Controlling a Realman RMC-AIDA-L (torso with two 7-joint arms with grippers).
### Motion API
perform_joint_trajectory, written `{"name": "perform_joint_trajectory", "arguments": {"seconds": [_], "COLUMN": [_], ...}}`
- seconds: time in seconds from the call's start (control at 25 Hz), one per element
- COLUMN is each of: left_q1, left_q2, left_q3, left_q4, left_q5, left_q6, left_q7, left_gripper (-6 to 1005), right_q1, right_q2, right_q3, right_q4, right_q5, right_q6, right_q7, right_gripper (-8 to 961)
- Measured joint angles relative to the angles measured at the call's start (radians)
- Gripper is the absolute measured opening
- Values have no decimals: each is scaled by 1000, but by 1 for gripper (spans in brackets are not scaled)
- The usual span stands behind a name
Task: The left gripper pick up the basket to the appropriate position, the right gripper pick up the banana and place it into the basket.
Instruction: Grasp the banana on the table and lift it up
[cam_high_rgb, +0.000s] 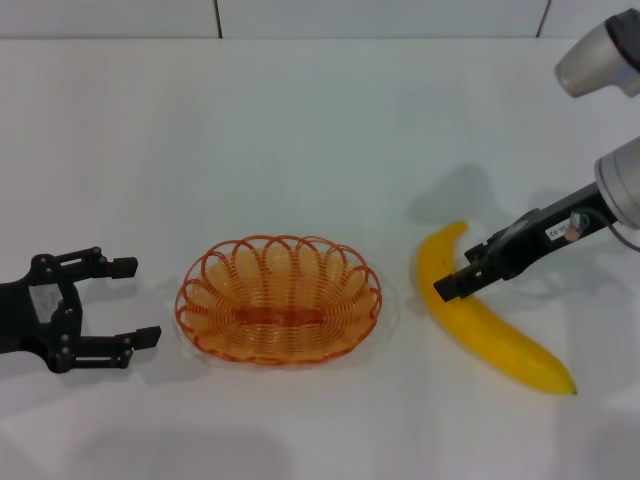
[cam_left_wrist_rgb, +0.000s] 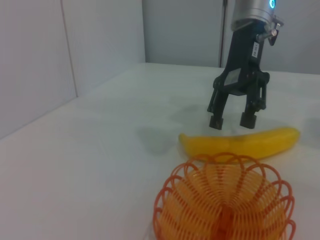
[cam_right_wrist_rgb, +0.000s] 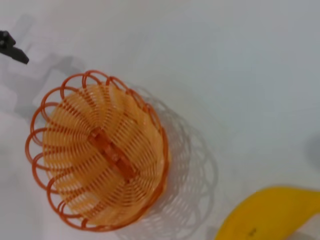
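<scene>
While unblocked on white table (cam_high_rgb: 300, 120), basket (cam_high_rgb: 279, 298) between open-jawed left gripper (cam_high_rgb: 128, 301) and open-jawed right gripper (cam_high_rgb: 448, 285) over banana (cam_high_rgb: 487, 320).

looks like a robot test lab. plain white counter (cam_high_rgb: 300, 130) w/ bare white partition panels (cam_left_wrist_rgb: 60, 65) around it, no household stuff.

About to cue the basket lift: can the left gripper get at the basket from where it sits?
Probably yes. The left gripper sits open beside the basket, jaws facing its near rim, with only bare table between them. The right gripper is over the banana, on the basket's far side.
</scene>
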Motion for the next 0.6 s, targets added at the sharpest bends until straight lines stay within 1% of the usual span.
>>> {"name": "perform_joint_trajectory", "arguments": {"seconds": [0.32, 0.6], "left_q1": [0, -3], "left_q2": [0, 0], "left_q3": [-5, -5], "left_q4": [0, 0], "left_q5": [0, 0], "left_q6": [-1, 0], "left_q7": [1, 1], "left_gripper": [880, 880], "right_q1": [9, 36], "right_q2": [-1, -3], "right_q3": [-9, -9], "right_q4": [46, 114], "right_q5": [0, -4], "right_q6": [4, 43], "right_q7": [0, -1], "right_gripper": [862, 861]}}
